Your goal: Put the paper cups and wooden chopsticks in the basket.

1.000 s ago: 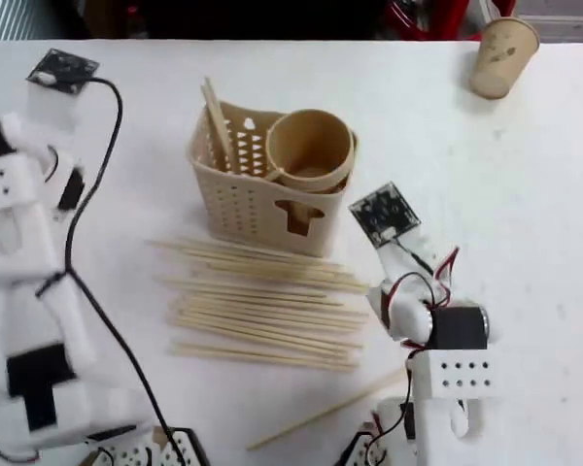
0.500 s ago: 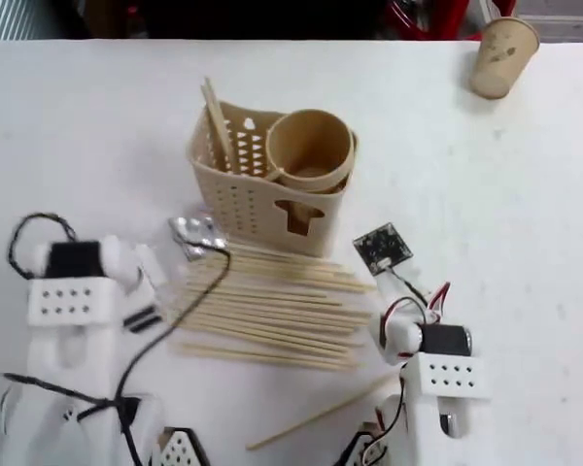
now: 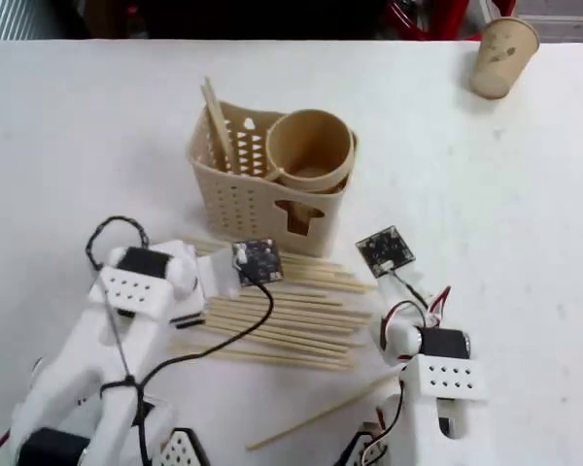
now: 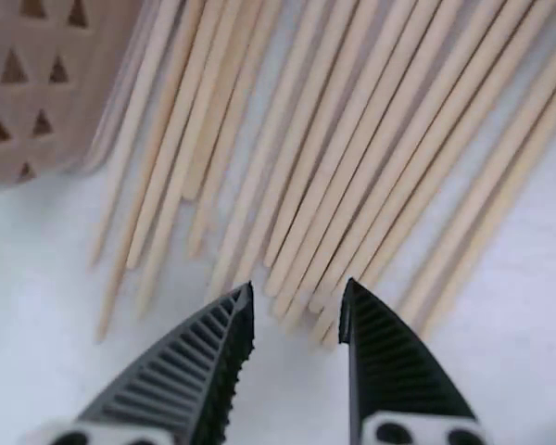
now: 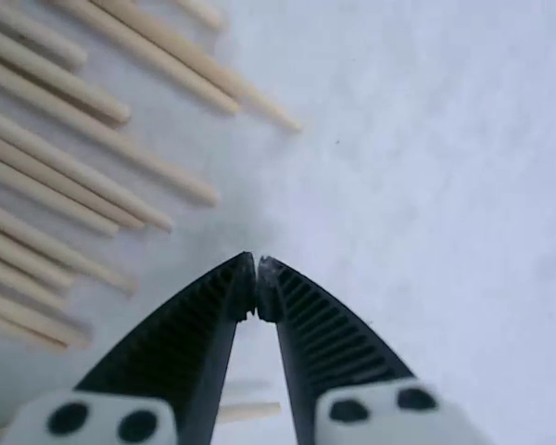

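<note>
A beige perforated basket [image 3: 235, 199] holds one paper cup [image 3: 309, 148] and a few upright wooden chopsticks [image 3: 217, 121]. A second paper cup [image 3: 502, 55] stands at the far right corner. Many chopsticks [image 3: 291, 309] lie in a flat pile in front of the basket, and one loose chopstick [image 3: 321, 413] lies nearer the front. The left arm [image 3: 136, 291] hangs over the pile's left end. My left gripper [image 4: 296, 301] is open just above the chopstick tips [image 4: 352, 167], beside the basket wall [image 4: 28, 83]. My right gripper [image 5: 257, 273] is shut over bare table beside the pile's right ends [image 5: 65, 167].
The right arm [image 3: 437, 354] stands at the front, right of the pile. White table surface stretches to the right of the basket and around the far cup. A black cable [image 3: 214, 345] from the left arm crosses the pile's front edge.
The left arm has swung in from the far left edge to the pile's left end. The right arm has drawn back slightly toward the front.
</note>
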`<move>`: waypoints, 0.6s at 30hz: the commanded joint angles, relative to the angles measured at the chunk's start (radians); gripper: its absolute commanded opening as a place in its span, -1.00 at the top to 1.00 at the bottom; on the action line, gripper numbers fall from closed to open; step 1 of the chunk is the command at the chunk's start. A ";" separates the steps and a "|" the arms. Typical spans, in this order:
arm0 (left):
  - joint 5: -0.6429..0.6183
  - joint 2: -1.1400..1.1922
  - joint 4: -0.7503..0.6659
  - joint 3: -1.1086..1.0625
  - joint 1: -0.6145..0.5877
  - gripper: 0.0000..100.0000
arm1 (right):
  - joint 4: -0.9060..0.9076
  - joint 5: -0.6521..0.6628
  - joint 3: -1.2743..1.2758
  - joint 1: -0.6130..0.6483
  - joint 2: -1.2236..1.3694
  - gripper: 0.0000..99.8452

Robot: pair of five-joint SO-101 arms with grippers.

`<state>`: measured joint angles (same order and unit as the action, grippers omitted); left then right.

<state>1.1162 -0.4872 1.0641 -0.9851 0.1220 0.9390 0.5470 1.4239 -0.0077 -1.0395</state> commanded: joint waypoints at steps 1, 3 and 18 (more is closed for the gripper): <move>0.011 0.085 -0.052 0.008 0.062 0.66 | -0.064 -0.043 -0.008 -0.070 -0.012 0.96; 0.011 0.134 -0.075 0.008 0.091 0.66 | -0.068 -0.044 -0.008 -0.082 -0.012 0.96; 0.011 0.280 -0.114 0.058 0.096 0.96 | -0.074 -0.041 -0.003 -0.082 -0.010 0.96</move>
<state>1.1193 -0.1956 0.9536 -0.9590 0.2248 0.8838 0.5132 1.4239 -0.0829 -1.0395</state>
